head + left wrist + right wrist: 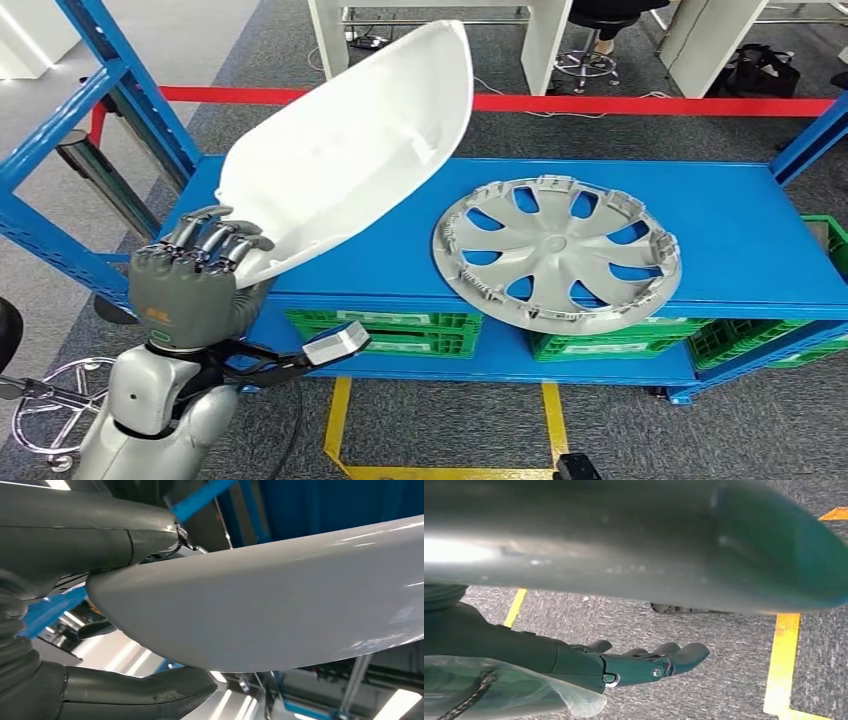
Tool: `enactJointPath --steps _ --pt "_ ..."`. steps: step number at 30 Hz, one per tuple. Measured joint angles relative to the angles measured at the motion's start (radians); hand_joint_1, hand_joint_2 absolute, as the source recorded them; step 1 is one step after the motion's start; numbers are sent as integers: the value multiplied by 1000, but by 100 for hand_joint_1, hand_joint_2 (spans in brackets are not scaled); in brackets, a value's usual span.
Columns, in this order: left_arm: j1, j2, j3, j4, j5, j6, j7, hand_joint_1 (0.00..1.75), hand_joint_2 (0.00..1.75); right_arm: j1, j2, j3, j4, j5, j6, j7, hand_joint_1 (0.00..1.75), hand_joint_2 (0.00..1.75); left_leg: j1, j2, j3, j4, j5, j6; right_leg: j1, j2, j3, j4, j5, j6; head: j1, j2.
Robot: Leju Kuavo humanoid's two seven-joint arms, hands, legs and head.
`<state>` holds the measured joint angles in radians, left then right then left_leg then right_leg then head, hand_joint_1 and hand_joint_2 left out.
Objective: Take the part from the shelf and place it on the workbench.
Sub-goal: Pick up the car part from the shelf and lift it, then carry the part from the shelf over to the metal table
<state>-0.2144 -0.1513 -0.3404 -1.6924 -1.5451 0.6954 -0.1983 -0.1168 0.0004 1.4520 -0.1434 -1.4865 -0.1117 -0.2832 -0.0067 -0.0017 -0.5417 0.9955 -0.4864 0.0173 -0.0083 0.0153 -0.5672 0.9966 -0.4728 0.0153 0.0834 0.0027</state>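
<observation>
A large white curved shell part (pixel 345 150) is raised above the left end of the blue shelf (pixel 740 220). My left hand (pixel 195 280) grips its lower tip, fingers over the top edge. In the left wrist view the white part (pixel 280 600) runs between the thumb (pixel 145 692) and the upper fingers (pixel 95 525). My right hand (pixel 644 665) hangs over the grey floor, fingers loosely stretched, holding nothing.
A silver wheel cover (pixel 557 250) lies on the shelf to the right of the part. Green crates (pixel 400 332) sit on the lower shelf level. Blue uprights (pixel 120 75) stand at left. Red tape (pixel 640 103) crosses the floor behind; yellow lines (pixel 338 420) mark it in front.
</observation>
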Motion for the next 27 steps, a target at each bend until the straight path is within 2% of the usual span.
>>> enactJointPath --steps 5,8,13,19,27 --pt "23 21 0 -51 -16 0 74 175 175 1 0 1 0 -1 -4 -3 0 0 0 0 0 0 0 0 0 0 0 0 0 0 0 0" --pt "38 31 0 -65 -5 0 82 175 175 1 0 2 0 -2 -4 -4 0 0 0 0 0 0 0 0 0 0 0 0 0 0 0 0" --pt "59 29 27 -69 36 0 32 175 175 1 0 10 0 -8 -9 -9 0 0 0 0 0 0 0 0 0 0 0 0 0 0 0 0" --pt "84 -7 106 -68 61 0 -69 175 175 1 0 19 0 -8 -4 -8 0 0 0 0 0 0 0 0 0 0 0 0 0 0 0 0" --pt "103 -22 147 -68 37 0 -51 175 175 2 0 19 0 -8 -4 -6 0 0 0 0 0 0 0 0 0 0 0 0 0 0 0 0"
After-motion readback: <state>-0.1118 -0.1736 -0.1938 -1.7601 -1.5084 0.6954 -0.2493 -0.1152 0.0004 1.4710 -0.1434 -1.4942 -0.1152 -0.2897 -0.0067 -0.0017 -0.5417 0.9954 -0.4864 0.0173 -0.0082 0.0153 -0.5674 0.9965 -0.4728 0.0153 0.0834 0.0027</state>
